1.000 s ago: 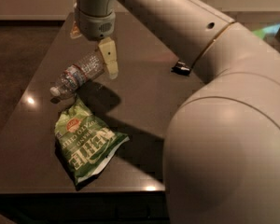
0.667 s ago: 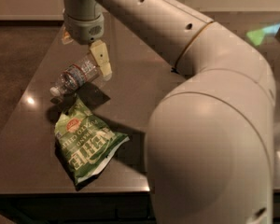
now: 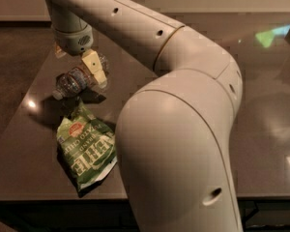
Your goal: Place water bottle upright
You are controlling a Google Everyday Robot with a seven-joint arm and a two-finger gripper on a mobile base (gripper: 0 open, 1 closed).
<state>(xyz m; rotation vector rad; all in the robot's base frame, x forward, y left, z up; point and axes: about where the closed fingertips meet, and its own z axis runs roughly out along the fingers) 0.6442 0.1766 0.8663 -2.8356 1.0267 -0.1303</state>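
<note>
The water bottle (image 3: 71,83) lies on its side on the dark table (image 3: 24,163), clear and ribbed, with its cap end pointing left toward the table's edge. My gripper (image 3: 79,66) hangs straight down over the bottle's thicker end. It is open, with one pale finger (image 3: 95,66) in front of the bottle and the other just showing behind it at the left. The bottle rests on the table and is not lifted.
A green chip bag (image 3: 84,151) lies flat just in front of the bottle, near the table's front edge. My own arm (image 3: 183,129) fills the middle of the view and hides the table there. The table's left edge runs close to the bottle's cap.
The gripper has moved left and down, from above the bottle's far end to straddling it. The arm's elbow has swung across the view. Bottle and bag have not moved.
</note>
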